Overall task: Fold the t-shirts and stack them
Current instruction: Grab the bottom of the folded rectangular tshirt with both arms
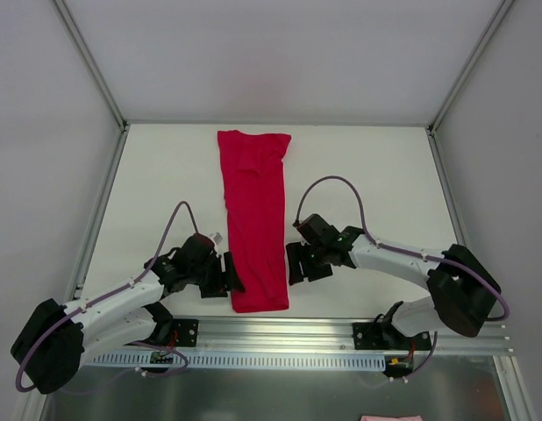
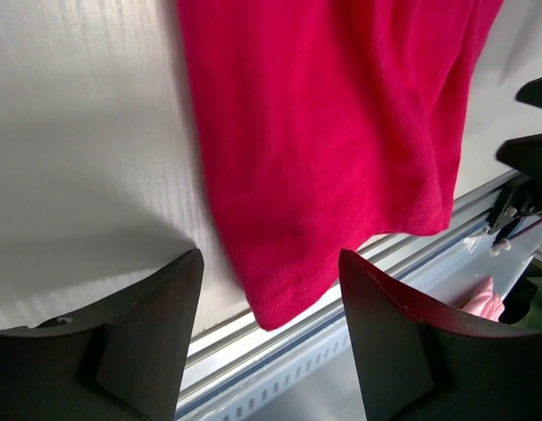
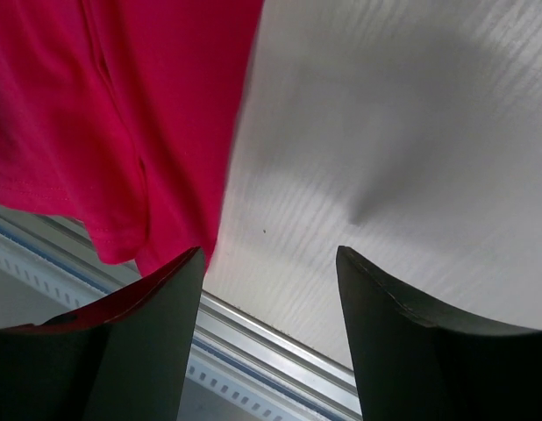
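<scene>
A crimson-red t-shirt (image 1: 255,219) lies on the white table, folded lengthwise into a long narrow strip that runs from the back to the near edge. My left gripper (image 1: 229,275) is open and empty, just left of the strip's near end. In the left wrist view the shirt's (image 2: 332,149) hemmed corner lies between the open fingers. My right gripper (image 1: 296,263) is open and empty, just right of the strip's near end. In the right wrist view the shirt's (image 3: 113,123) near edge lies by the left finger (image 3: 148,342).
A metal rail (image 1: 280,329) runs along the table's near edge under both arm bases. Grey walls and an aluminium frame (image 1: 91,61) enclose the table. A bit of pink cloth (image 1: 392,417) shows below the rail at the bottom right.
</scene>
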You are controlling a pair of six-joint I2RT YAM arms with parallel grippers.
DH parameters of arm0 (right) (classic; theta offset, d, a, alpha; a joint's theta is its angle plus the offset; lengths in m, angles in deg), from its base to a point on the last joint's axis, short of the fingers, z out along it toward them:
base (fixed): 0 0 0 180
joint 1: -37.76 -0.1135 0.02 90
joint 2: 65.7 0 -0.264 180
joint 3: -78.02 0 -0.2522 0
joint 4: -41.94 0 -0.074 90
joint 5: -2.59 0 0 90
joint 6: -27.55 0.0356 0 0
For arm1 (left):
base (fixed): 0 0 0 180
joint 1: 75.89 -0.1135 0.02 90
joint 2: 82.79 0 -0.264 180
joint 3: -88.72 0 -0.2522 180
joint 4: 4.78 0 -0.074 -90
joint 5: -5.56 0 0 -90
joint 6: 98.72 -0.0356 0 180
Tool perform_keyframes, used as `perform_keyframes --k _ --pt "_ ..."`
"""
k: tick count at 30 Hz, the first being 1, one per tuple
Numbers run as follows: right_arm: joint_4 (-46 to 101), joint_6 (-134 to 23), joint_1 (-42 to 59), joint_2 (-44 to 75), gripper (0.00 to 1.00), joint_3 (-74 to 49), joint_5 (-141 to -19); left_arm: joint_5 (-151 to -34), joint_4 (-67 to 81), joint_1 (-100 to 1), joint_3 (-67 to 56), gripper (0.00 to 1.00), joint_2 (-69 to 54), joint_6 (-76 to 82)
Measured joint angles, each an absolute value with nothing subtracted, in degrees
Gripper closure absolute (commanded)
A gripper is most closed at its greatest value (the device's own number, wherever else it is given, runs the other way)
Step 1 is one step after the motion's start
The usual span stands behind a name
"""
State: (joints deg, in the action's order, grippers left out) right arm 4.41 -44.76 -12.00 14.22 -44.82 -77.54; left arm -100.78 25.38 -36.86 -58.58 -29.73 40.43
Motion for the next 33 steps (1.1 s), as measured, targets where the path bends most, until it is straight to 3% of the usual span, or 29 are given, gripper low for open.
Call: perform_keyframes --k 17,23,25,29,33 --pt "13.61 -39.01 -17.93 25.20 0.35 -40.06 -75.12 -100.69 19.31 -36.86 -59.78 0.41 -28.39 42.75" --pt "14.29 -37.68 -21.18 27.07 0.36 -38.29 -75.05 -100.74 19.39 -36.86 -60.07 0.58 -28.59 43.01" --pt "14.07 -37.39 -21.86 27.05 0.36 -38.29 -75.16 -100.76 19.63 -36.86 -60.07 0.58 -28.96 42.99" --pt "12.01 -37.18 -22.34 26.48 0.35 -38.29 -75.31 -101.02 20.66 -36.86 -60.09 0.42 -30.34 42.97" --pt "8.04 -37.42 -23.11 24.26 0.35 -38.37 -76.12 -101.98 23.02 -36.86 -60.09 0.37 -31.54 42.90"
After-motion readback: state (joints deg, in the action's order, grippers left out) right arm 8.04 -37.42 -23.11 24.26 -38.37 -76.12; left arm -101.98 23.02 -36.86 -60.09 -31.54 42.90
